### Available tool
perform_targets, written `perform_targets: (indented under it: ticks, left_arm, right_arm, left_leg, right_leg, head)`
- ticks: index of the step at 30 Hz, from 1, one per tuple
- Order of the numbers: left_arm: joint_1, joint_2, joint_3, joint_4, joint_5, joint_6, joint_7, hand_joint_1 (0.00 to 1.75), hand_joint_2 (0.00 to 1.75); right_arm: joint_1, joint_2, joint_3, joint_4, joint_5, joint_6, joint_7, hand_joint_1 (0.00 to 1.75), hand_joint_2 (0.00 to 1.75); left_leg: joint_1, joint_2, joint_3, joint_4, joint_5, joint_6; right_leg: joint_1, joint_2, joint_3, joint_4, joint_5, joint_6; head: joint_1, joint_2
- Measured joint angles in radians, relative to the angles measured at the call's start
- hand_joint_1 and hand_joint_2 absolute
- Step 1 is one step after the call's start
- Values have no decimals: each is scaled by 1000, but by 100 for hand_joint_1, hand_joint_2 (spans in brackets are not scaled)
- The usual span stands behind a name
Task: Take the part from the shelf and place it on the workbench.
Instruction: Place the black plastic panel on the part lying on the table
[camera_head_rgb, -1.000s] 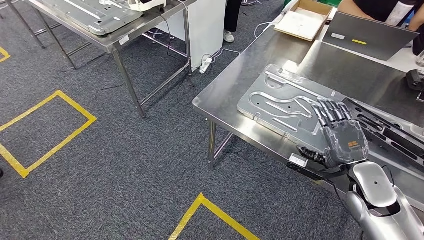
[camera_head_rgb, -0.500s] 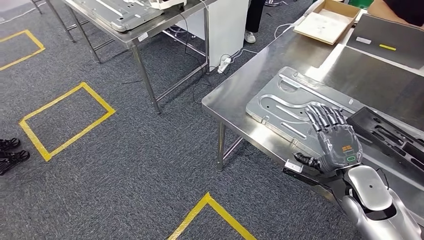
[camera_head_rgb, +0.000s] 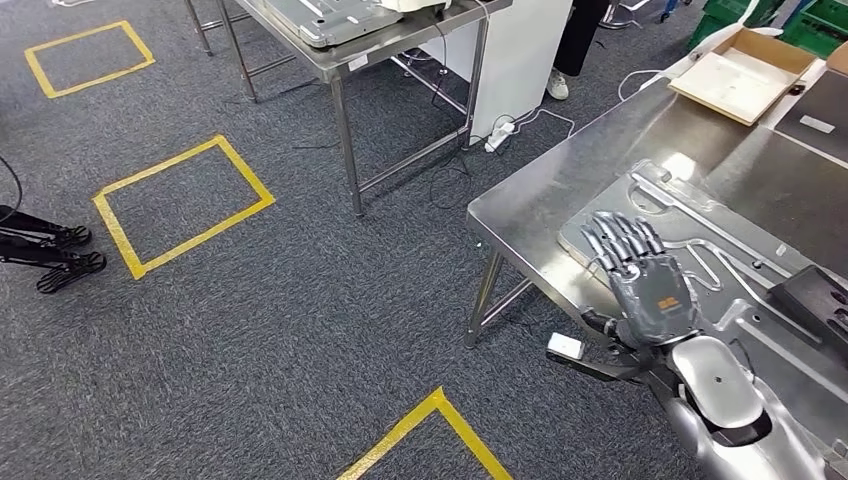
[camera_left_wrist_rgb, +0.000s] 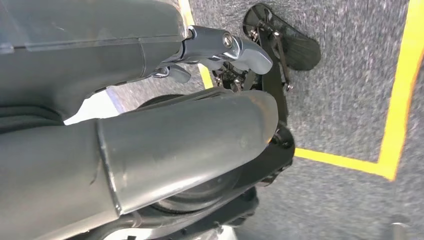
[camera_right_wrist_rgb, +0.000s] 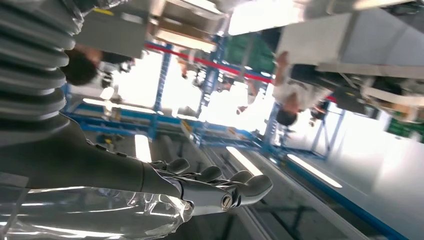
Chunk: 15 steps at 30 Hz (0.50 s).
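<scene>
Right hand (camera_head_rgb: 640, 285), fingers spread and released, lies flat over the metal part (camera_head_rgb: 700, 265) on the workbench (camera_head_rgb: 560, 190) at 3 o'clock; left hand's fingers cannot be told; no readable writing.

Whole head view swung round since a second ago: camera turned, so desk (camera_head_rgb: 520, 215) and the grey metal part (camera_head_rgb: 700, 270) on it now sit farther right in the picture, with more carpet showing. Right robot hand (camera_head_rgb: 640, 285), fingers spread flat and holding nothing, now over the part's end nearest the desk's front corner, where earlier it lay over the part's middle. Laptop now only partly in sight; cardboard box (camera_head_rgb: 745, 75) shifted to the upper right. More fully in sight: a second yellow floor square (camera_head_rgb: 88, 58) and a black wheeled stand base (camera_head_rgb: 50, 250) at the left edge.
</scene>
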Motion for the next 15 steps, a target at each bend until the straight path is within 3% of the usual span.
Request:
perform_targets:
  ticks: [1, 3, 5, 7, 8, 10, 11, 13, 14, 15]
  left_arm:
    - [-1, 1, 0, 0, 6, 5, 2, 0, 0]
    - [-5, 2, 0, 0, 9, 9, 4, 0, 0]
    - [-7, 2, 0, 0, 7, 6, 4, 0, 0]
    - [-2, 3, 0, 0, 4, 0, 1, 0, 0]
    - [1, 4, 0, -1, 3, -2, 0, 0, 0]
    - [2, 5, 0, -1, -3, -4, -2, 0, 0]
    - [1, 5, 0, -1, -6, -4, -3, 0, 0]
    - [-2, 5, 0, -2, -13, -3, -4, 0, 0]
    - [-1, 6, 0, -2, -16, -2, -4, 0, 0]
    - [0, 8, 0, -2, -19, -1, -4, 0, 0]
  right_arm:
    - [-22, 20, 31, 9, 22, 3, 10, 0, 175]
    - [-62, 49, 90, 26, 46, 8, 32, 0, 175]
    - [-88, 62, 128, 37, 47, 8, 46, 0, 175]
    - [-110, 71, 152, 43, 40, 6, 52, 0, 175]
    - [-119, 76, 163, 44, 35, 6, 53, 0, 175]
    - [-129, 85, 181, 44, 28, 4, 51, 0, 175]
    - [-130, 89, 191, 45, 26, 3, 50, 0, 175]
    - [-131, 98, 211, 48, 19, -2, 45, 0, 175]
    - [-131, 104, 222, 51, 15, -4, 43, 0, 175]
    - [-131, 112, 233, 53, 12, -6, 42, 0, 175]
  left_leg:
    - [0, -10, 1, 3, -2, -2]
    - [0, -31, -3, 11, -5, -8]
    - [3, -55, -13, 15, -3, -19]
    - [8, -76, -20, 14, 1, -33]
    - [8, -67, -23, 19, -3, -39]
    - [6, -19, -51, 78, -37, -49]
    - [8, 10, -80, 135, -66, -54]
    - [15, 35, -147, 258, -113, -62]
    - [18, 40, -163, 285, -113, -65]
    - [20, 44, -158, 273, -95, -68]
  right_leg:
    - [-1, 8, 25, -60, 43, -2]
    - [-6, 51, 80, -183, 96, -8]
    - [-5, 78, 99, -230, 101, -13]
    - [-3, 58, 103, -238, 103, -21]
    - [-4, 46, 107, -244, 105, -27]
    - [-7, 17, 118, -256, 107, -40]
    - [-5, 3, 121, -257, 106, -45]
    - [-1, -28, 122, -256, 102, -50]
    - [0, -42, 123, -255, 99, -50]
    - [0, -54, 124, -253, 96, -49]
  head:
    - [0, 0]
    - [0, 0]
    - [0, 0]
    - [0, 0]
    - [-1, 0]
    - [-3, 0]
    - [-5, 0]
    - [-5, 0]
    - [-5, 0]
    - [-5, 0]
